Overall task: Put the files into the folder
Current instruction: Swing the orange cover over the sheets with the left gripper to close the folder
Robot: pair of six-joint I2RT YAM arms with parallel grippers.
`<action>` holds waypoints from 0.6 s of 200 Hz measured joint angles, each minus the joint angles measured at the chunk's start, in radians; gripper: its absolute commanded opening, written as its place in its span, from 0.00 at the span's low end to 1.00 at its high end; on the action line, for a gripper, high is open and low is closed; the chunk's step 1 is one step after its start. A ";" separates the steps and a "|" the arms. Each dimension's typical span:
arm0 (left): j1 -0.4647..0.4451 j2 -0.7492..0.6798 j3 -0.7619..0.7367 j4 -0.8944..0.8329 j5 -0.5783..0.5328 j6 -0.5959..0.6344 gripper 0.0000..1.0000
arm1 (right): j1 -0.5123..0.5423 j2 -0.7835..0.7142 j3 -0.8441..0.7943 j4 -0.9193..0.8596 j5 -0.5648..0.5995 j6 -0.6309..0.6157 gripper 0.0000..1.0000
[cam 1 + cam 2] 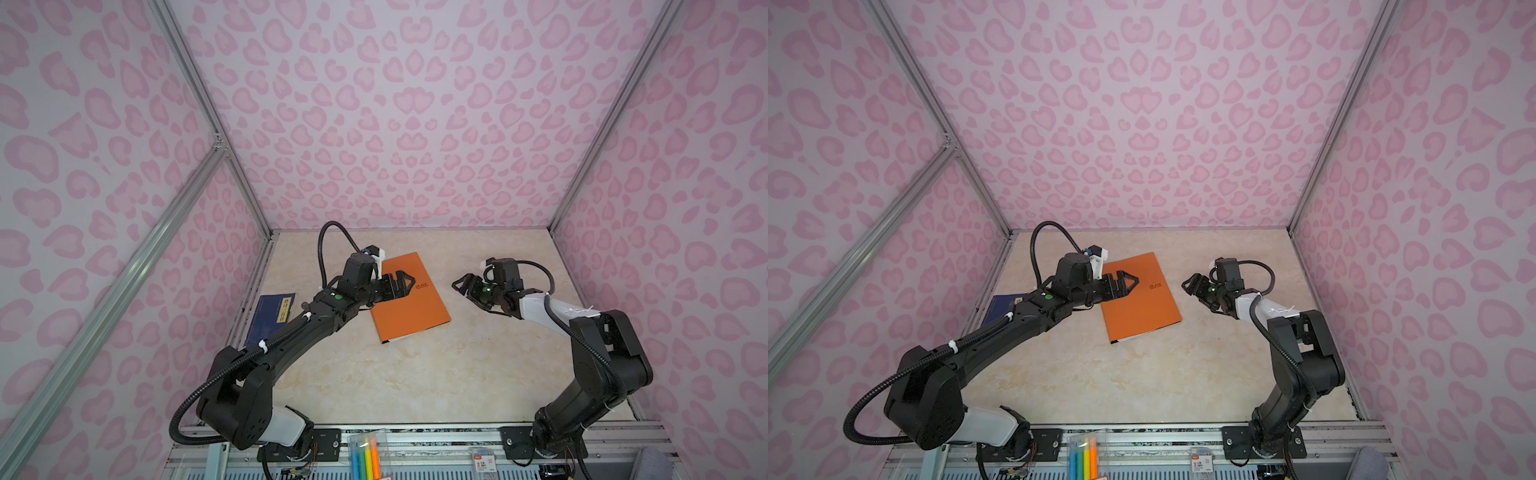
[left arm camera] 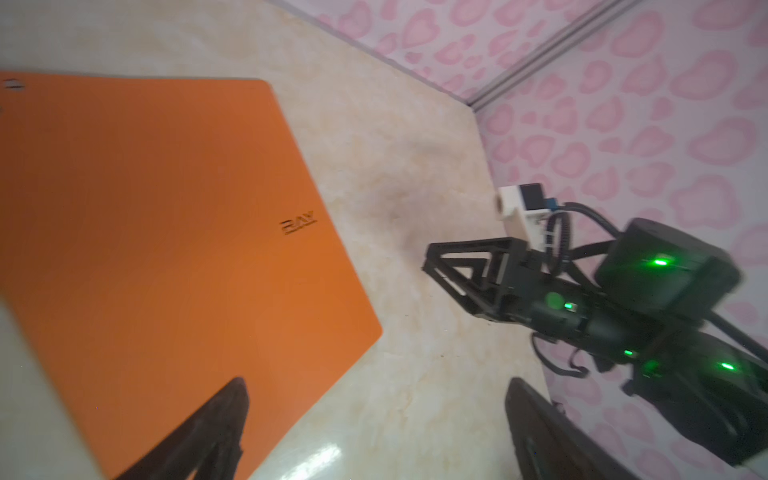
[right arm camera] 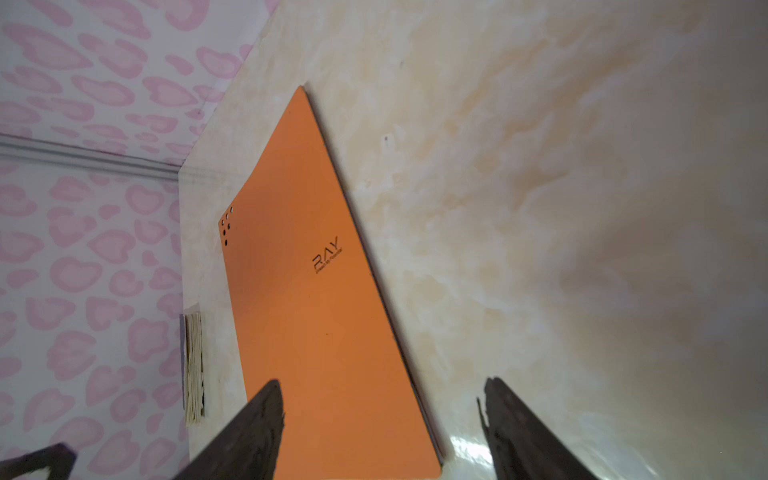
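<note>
Orange, pink and cream all around.
The folder point(image 1: 411, 307) is orange with a small dark logo point(image 3: 327, 254). The walls point(image 1: 415, 104) are pale with pink heart-like blobs. The table point(image 1: 415, 374) is cream with swirly marks. The booklet point(image 1: 266, 322) is dark blue with a yellow label point(image 1: 284, 309). The arms point(image 1: 291, 336) are black with white parts and green lights. The pens point(image 1: 365, 455) are blue, green, yellow and orange.

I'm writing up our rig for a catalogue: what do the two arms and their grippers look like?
The left arm and right arm are matte black with a white shell segment each, small green lights, and black ribbed cables fastened by white ties. The left gripper and right gripper have black fingers shaped as open triangular frames.
</note>
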 measured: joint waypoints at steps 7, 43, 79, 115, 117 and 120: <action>0.032 0.000 -0.019 -0.014 -0.013 0.008 0.98 | 0.017 0.028 0.031 -0.012 -0.001 -0.025 0.76; 0.139 0.133 -0.032 -0.023 -0.020 0.060 0.98 | 0.083 0.166 0.173 -0.080 0.009 -0.120 0.75; 0.153 0.348 0.056 -0.020 0.015 0.095 0.98 | 0.116 0.261 0.237 -0.096 0.032 -0.166 0.73; 0.138 0.434 0.081 0.072 0.043 0.122 0.98 | 0.160 0.234 0.183 -0.097 0.056 -0.180 0.73; 0.136 0.436 0.081 0.076 0.043 0.122 0.98 | 0.161 0.231 0.179 -0.098 0.058 -0.180 0.73; 0.134 0.438 0.080 0.084 0.043 0.122 0.98 | 0.164 0.222 0.167 -0.097 0.062 -0.180 0.73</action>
